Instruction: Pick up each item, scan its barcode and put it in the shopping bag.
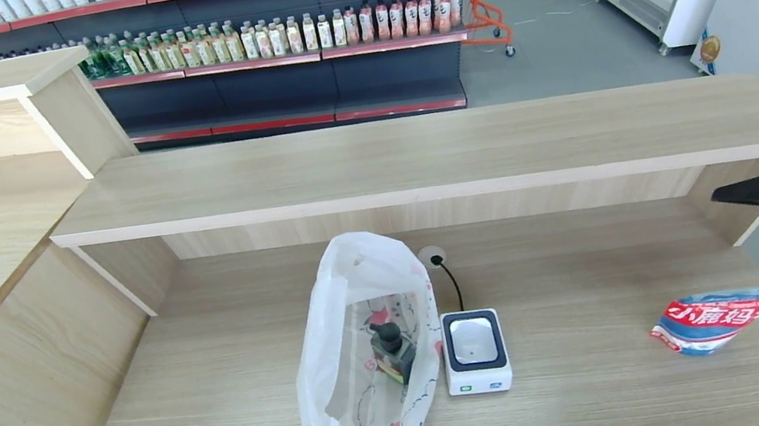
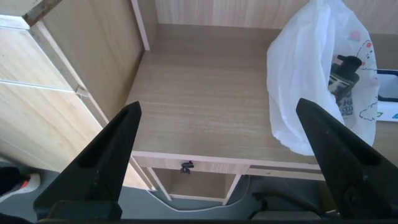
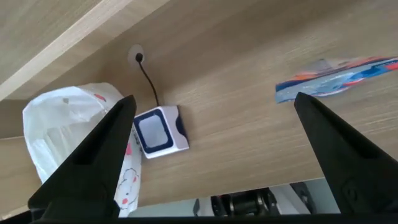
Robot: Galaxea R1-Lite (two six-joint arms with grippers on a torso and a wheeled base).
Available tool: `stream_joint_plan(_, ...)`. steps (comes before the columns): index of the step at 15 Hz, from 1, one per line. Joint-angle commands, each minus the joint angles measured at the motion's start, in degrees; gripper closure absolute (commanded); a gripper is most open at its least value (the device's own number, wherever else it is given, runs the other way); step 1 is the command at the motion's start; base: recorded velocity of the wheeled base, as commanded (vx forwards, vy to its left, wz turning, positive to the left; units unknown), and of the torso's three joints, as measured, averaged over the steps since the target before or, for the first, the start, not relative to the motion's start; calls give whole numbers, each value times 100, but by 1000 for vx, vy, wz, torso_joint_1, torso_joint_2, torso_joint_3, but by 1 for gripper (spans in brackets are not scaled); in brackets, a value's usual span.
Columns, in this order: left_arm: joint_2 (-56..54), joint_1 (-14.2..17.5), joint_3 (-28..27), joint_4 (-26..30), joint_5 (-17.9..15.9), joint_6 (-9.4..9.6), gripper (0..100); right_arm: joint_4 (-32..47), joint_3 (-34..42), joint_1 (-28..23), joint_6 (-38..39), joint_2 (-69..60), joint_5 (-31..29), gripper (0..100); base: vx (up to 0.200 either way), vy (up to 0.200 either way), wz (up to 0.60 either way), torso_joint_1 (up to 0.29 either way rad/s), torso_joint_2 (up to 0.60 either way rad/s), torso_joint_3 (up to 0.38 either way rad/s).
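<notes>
The barcode scanner sits mid-table, its black cable running to a hole just behind it. The white shopping bag stands open against the scanner's left side, with a dark pump bottle inside. A red, white and blue pouch lies flat well to the scanner's right. The left end effector is released and empty, hanging left of the scanner beyond the bag, over the table's near edge. The right end effector is likewise released and empty, above the table to the scanner's right
</notes>
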Motion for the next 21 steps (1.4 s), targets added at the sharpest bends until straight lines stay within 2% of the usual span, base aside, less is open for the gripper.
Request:
stream_joint_plan(1,-2,-2,0,0,10,-4,0,74,-37,-5,6,-21,-10,0,0,0,0,0,0,0)
stream_joint_plan(5,-2,6,0,0,1,-4,0,170,-2,-5,111,-144,-10,0,0,0,0,0,0,0)
stream_joint_plan(7,-2,-2,0,0,1,-4,0,619,-37,-5,270,-276,-54,0,0,0,0,0,0,0)
stream_joint_plan(10,-2,-2,0,0,1,-4,0,715,16,-5,604,-276,-537,0,0,0,0,0,0,0)
stream_joint_plan(15,-2,-2,0,0,1,-4,0,1032,-19,-14,973,-250,-950,0,-200,0,0,6,9,0)
stream_joint_plan(19,-2,-2,0,0,1,-13,0,1032,-107,-339,1069,-109,-977,0,-50,0,0,-5,-1,1)
stream_joint_plan(21,-2,-2,0,0,1,5,0,1032,-230,-602,1166,120,-985,0,0,-200,0,2,-10,2)
